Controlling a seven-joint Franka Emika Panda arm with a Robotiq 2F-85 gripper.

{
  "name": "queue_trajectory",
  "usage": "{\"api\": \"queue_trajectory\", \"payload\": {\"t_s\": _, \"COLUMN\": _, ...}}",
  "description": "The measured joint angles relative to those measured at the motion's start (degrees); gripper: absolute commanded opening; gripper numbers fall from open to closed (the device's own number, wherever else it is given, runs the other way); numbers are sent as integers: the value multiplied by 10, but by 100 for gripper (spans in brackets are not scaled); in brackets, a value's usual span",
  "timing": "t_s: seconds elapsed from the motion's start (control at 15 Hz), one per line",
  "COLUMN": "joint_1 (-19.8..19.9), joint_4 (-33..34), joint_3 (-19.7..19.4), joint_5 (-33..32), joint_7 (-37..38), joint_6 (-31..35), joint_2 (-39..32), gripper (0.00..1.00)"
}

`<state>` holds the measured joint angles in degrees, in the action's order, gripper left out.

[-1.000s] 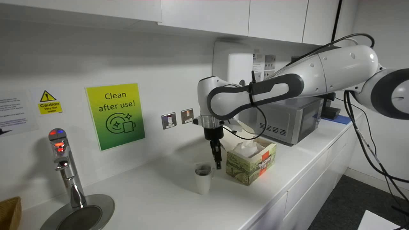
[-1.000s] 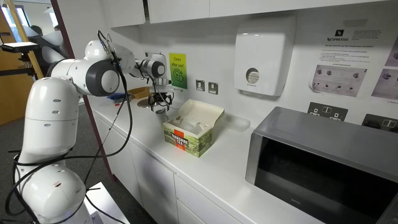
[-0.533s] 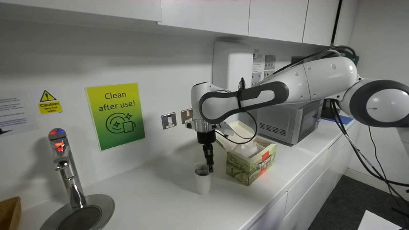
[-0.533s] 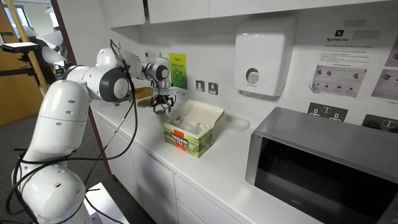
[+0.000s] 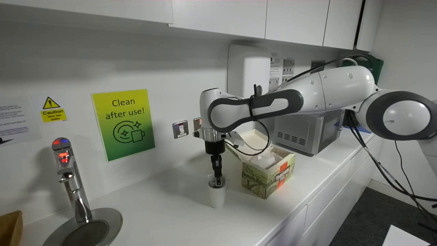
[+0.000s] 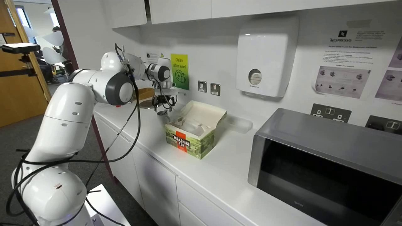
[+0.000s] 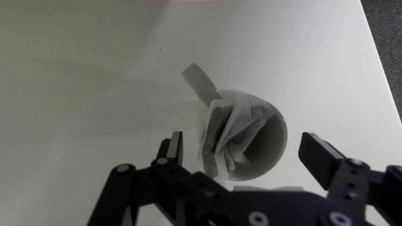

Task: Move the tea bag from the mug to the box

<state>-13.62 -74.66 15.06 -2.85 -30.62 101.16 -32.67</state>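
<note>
The pale mug [image 5: 217, 199] stands upright on the counter; it also shows in an exterior view [image 6: 162, 118]. In the wrist view, a crumpled pale tea bag [image 7: 243, 121] sits in the mug [image 7: 274, 146] and hangs over its rim on one side. My gripper [image 7: 242, 135] is open and empty, with one finger on each side of the mug, apart from it. In both exterior views the gripper [image 5: 217, 181] [image 6: 163, 109] is above the mug's mouth. The open Yorkshire Tea box [image 5: 259, 179] [image 6: 204, 147] stands beside the mug, flap up, with pale wrapping inside.
A tap [image 5: 70, 181] and round drain [image 5: 112, 222] lie on the mug's far side from the box. A microwave [image 6: 314, 150] and a clear plastic tray [image 6: 243, 125] stand beyond the box. The wall is behind; the counter edge [image 7: 381, 64] shows in the wrist view.
My gripper has moved away from the box and down, from beside the mug to over its mouth. It stays open. The mug and the box have not moved.
</note>
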Motion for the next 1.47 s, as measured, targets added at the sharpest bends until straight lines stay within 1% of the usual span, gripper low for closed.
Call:
{"api": "queue_trajectory", "payload": {"t_s": 0.47, "joint_1": 0, "joint_4": 18, "joint_3": 0, "joint_5": 2, "joint_7": 0, "joint_6": -1, "joint_2": 0, "gripper": 100}}
{"api": "queue_trajectory", "payload": {"t_s": 1.2, "joint_1": 3, "joint_4": 19, "joint_3": -1, "joint_5": 5, "joint_7": 0, "joint_6": -7, "joint_2": 0, "gripper": 100}}
{"api": "queue_trajectory", "payload": {"t_s": 1.27, "joint_1": 3, "joint_4": 19, "joint_3": -1, "joint_5": 5, "joint_7": 0, "joint_6": -9, "joint_2": -1, "gripper": 98}}
{"api": "queue_trajectory", "payload": {"t_s": 1.33, "joint_1": 3, "joint_4": 19, "joint_3": -2, "joint_5": 6, "joint_7": 0, "joint_6": -12, "joint_2": -1, "gripper": 89}}
{"api": "queue_trajectory", "payload": {"t_s": 1.47, "joint_1": 4, "joint_4": 20, "joint_3": -3, "joint_5": 9, "joint_7": 1, "joint_6": -19, "joint_2": -2, "gripper": 76}}
